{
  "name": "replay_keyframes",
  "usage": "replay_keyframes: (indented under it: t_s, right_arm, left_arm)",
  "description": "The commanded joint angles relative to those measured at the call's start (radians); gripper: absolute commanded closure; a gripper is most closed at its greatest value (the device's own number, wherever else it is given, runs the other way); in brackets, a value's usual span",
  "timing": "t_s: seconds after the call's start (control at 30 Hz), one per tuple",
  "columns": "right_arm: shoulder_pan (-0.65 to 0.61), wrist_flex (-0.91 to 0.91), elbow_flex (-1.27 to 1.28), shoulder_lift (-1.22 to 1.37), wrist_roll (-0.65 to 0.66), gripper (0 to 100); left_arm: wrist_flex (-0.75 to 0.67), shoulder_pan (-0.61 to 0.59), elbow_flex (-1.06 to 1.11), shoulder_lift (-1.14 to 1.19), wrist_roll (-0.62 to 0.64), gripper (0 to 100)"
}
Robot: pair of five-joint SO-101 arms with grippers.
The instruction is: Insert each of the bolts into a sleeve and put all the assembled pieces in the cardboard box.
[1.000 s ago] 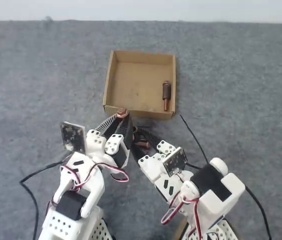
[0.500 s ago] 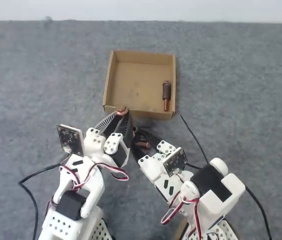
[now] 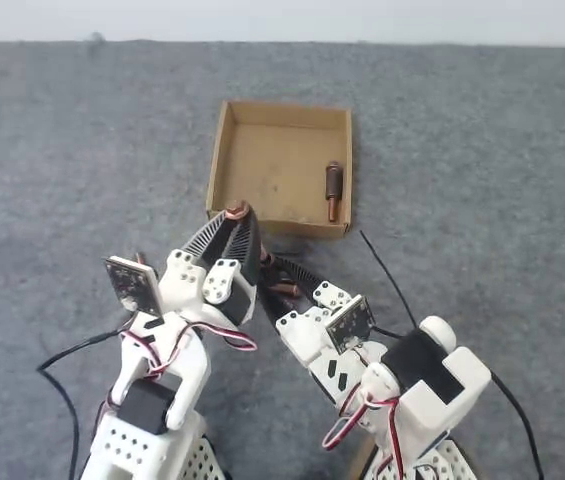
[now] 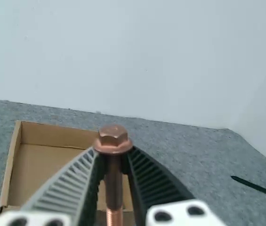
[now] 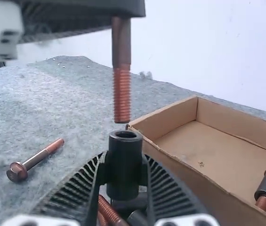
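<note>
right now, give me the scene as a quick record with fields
left gripper: fingers shut on bolt, head up, thread down
right gripper: fingers shut on sleeve, opening up
bolt vs sleeve: bolt tip above the opening, not yet inserted
cardboard box: one assembled piece inside, by a side wall
loose bolt: lying on the carpet

Two white plastic arms (image 3: pixel 157 385), lower frame; black servo blocks (image 3: pixel 414 355), ribbed black jaws, red-white-black wire bundles (image 3: pixel 224 340), square camera boards (image 3: pixel 130 283), thin black cables (image 3: pixel 385 272) trailing off.
</note>
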Motion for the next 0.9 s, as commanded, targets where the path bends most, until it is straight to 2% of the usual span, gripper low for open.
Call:
replay_keyframes:
  t_s: [0.0, 0.4, 0.6, 0.87]
  right_arm:
    - [-0.007, -0.024, 0.015, -0.002, 0.012, 99.2]
    - [-0.004, -0.024, 0.017, -0.007, 0.012, 99.2]
    - [-0.004, -0.030, 0.021, -0.008, 0.012, 99.2]
    - [-0.004, -0.031, 0.026, -0.010, 0.012, 99.2]
  left_arm:
    - [-0.035, -0.005, -0.021, -0.025, 0.002, 99]
    - [0.083, 0.063, -0.024, -0.025, 0.002, 99]
    - [0.086, 0.055, -0.021, -0.025, -0.063, 99]
    - [0.084, 0.055, -0.015, -0.025, -0.068, 99]
